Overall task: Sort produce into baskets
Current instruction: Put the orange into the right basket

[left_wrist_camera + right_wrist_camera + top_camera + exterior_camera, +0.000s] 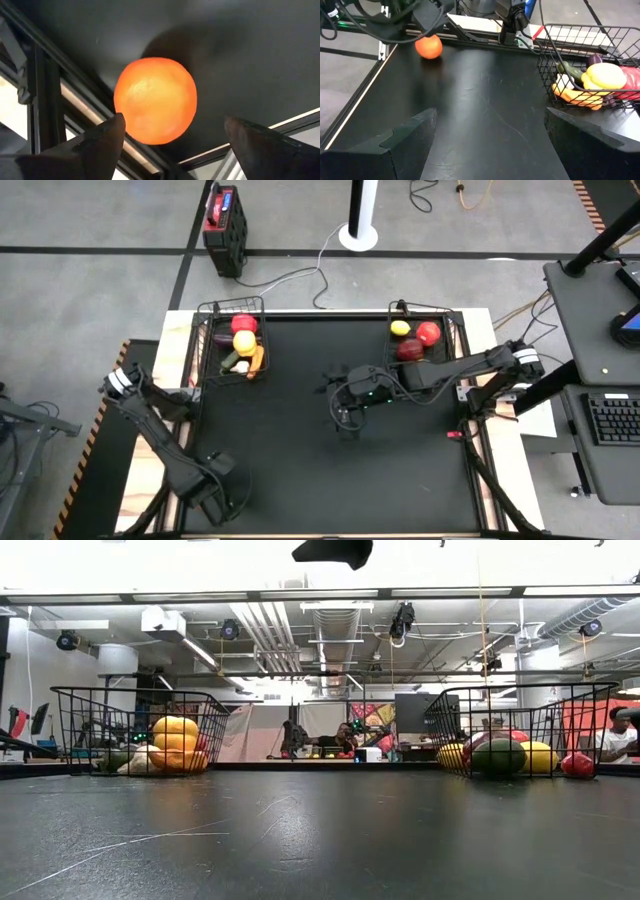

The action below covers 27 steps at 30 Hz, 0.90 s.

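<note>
An orange tomato point(156, 100) rests on the black table top near its near left corner; it also shows in the right wrist view point(428, 46). My left gripper point(172, 125) is open right above it, a finger on either side; whether a finger touches it, I cannot tell. In the high view my left gripper point(222, 492) hides the tomato. My right gripper point(345, 415) is open and empty over the table's middle; in its wrist view point(490, 115) it faces the table's left side. Two black wire baskets stand at the far left point(205, 345) and far right point(455, 340), each holding produce.
The left basket holds a red tomato point(243, 323), a yellow piece point(244, 342), a carrot point(257, 360) and more. The right basket holds a lemon point(400, 328) and two red pieces point(428, 333). The table's metal frame rail point(45, 85) runs close beside the orange tomato.
</note>
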Each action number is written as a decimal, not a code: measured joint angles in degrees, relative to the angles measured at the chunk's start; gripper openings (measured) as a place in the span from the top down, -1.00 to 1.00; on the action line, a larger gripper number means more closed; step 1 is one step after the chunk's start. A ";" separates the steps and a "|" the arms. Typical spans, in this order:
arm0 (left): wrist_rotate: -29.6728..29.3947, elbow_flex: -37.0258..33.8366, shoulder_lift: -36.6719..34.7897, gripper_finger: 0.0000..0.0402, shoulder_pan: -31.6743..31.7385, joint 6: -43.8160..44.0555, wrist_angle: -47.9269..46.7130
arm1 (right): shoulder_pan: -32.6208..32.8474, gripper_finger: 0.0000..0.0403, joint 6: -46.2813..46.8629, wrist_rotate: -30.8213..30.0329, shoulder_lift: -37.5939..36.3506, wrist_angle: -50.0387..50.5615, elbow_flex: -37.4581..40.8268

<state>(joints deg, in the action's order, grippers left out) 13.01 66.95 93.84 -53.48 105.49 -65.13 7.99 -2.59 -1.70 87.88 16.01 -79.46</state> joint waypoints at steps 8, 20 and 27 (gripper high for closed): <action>-1.00 -1.34 0.24 -0.62 -3.01 1.81 0.20 | 0.00 -0.78 0.73 0.04 1.84 -0.54 0.13; 1.39 -1.42 7.66 -0.62 -3.32 -4.60 1.13 | 0.00 -0.78 1.22 0.07 2.55 -1.08 0.13; 1.57 -0.97 8.06 -0.57 -3.49 -4.92 0.60 | 0.00 -0.78 1.16 0.08 2.55 -1.33 0.13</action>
<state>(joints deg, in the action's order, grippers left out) 14.58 65.98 101.91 -56.97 100.57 -64.53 7.99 -1.43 -1.62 90.43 14.68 -79.33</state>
